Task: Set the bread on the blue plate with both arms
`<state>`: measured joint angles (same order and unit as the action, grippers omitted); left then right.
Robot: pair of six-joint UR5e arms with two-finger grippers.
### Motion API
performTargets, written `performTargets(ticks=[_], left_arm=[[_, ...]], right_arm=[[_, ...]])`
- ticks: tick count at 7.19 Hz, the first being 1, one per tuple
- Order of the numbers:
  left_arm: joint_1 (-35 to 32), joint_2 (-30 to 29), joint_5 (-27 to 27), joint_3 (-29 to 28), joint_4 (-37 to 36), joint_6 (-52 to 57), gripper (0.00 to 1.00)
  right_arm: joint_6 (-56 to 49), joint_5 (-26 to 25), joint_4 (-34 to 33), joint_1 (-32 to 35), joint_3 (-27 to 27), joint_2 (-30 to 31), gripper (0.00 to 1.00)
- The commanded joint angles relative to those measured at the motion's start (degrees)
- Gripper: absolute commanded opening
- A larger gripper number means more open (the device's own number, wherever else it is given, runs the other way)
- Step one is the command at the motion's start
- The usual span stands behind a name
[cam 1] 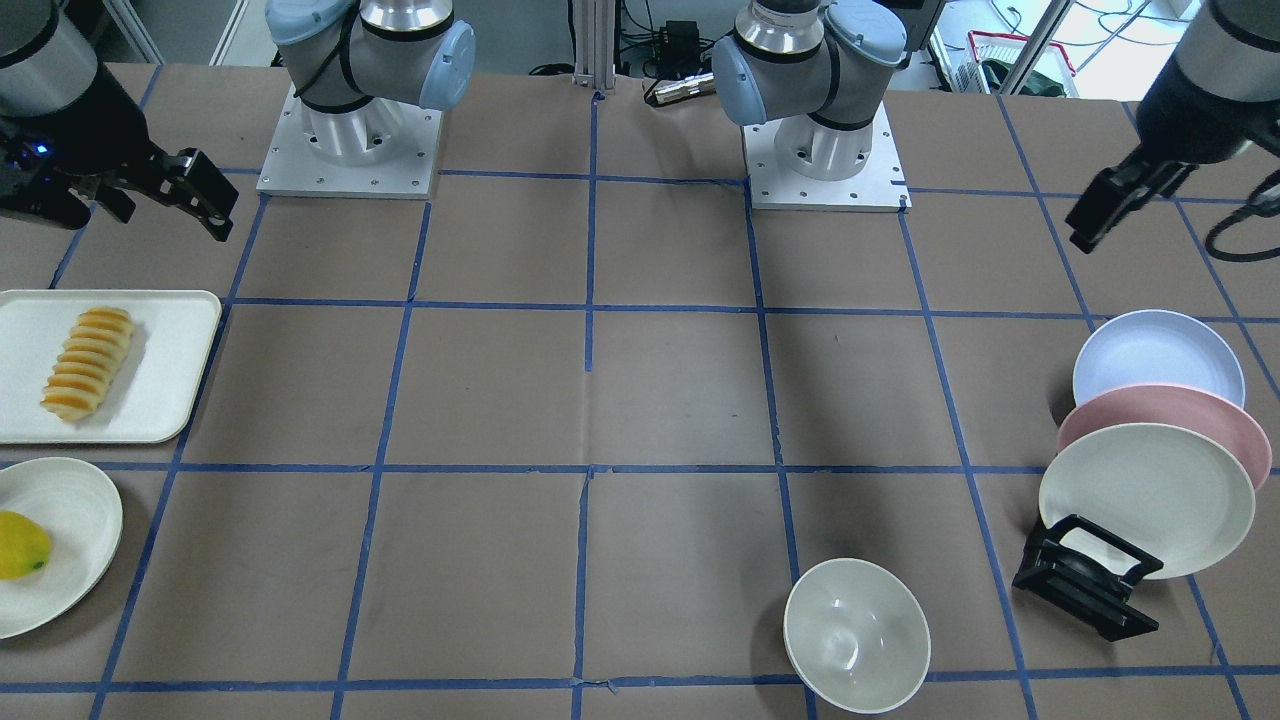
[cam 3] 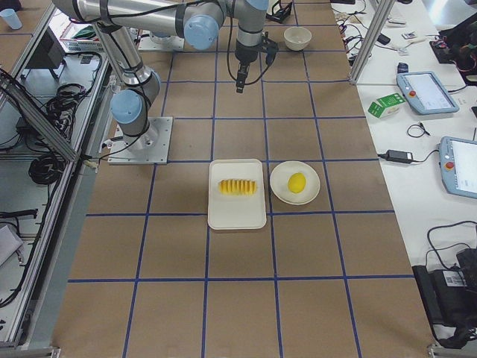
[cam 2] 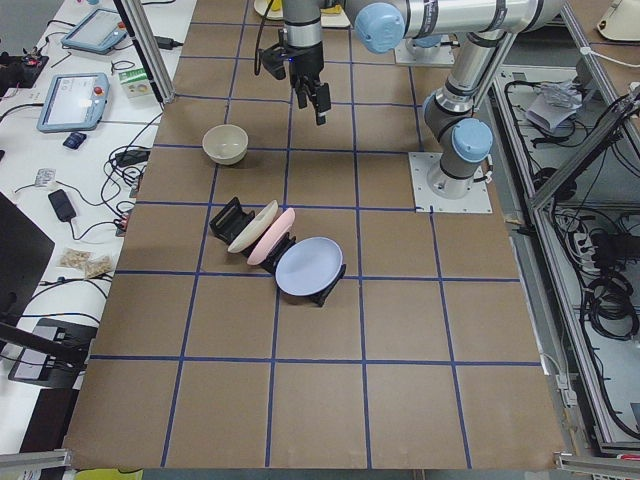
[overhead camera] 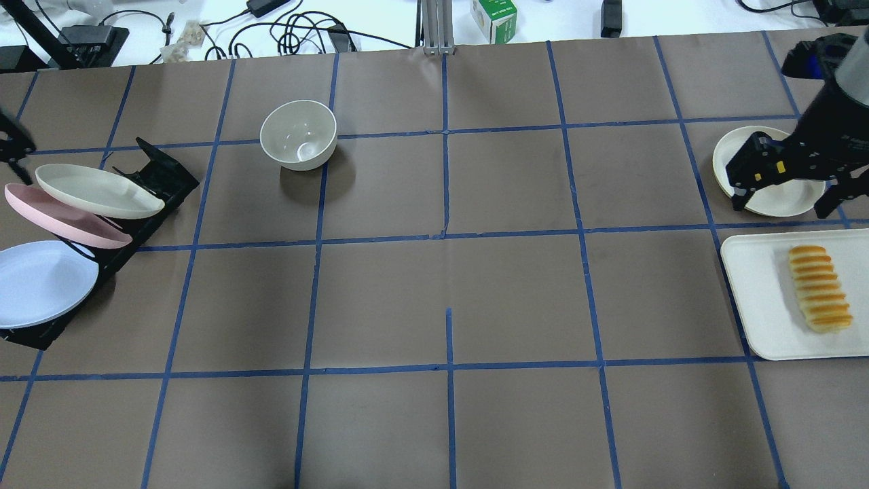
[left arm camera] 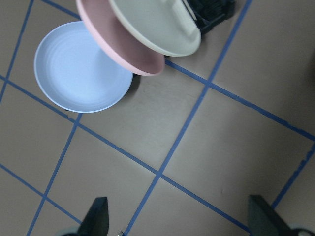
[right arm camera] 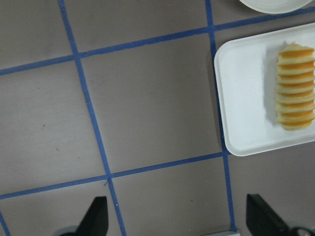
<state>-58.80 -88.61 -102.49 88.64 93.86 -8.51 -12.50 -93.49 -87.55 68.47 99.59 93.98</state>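
The bread (cam 1: 88,362) lies on a white tray (cam 1: 170,400) at the robot's right end of the table; it also shows in the overhead view (overhead camera: 819,288) and the right wrist view (right arm camera: 294,86). The blue plate (cam 1: 1150,350) leans in a black rack (cam 1: 1085,585) at the robot's left end, and shows in the overhead view (overhead camera: 37,282) and the left wrist view (left arm camera: 81,66). My right gripper (cam 1: 165,205) hangs open and empty above the table, beside the tray. My left gripper (left arm camera: 179,221) is open and empty, raised near the rack.
A pink plate (cam 1: 1180,420) and a cream plate (cam 1: 1150,500) lean in the same rack in front of the blue one. A white bowl (cam 1: 857,635) stands on the operators' side. A yellow fruit (cam 1: 20,545) lies on a cream plate (cam 1: 70,560) next to the tray.
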Motion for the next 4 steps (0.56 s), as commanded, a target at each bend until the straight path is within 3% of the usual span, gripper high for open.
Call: performTargets(ticks=[1,2,4], left_arm=[[13.05,-2.0,6.57,5.28,-7.94,3.57,1.0],[16.92,-2.18,6.6,9.15,-14.43,3.76,1.0],[20.38,-6.64,8.36,10.85,-20.01,10.06,1.0]], right_arm=[[-12.13,-0.55,-10.55,-6.21,2.18,-5.53,1.0],[-19.85,-0.55,-15.06,-9.28,2.71,-7.65,1.0],[-25.88,-0.38,-20.25,-15.0,2.8,-13.44,1.0]])
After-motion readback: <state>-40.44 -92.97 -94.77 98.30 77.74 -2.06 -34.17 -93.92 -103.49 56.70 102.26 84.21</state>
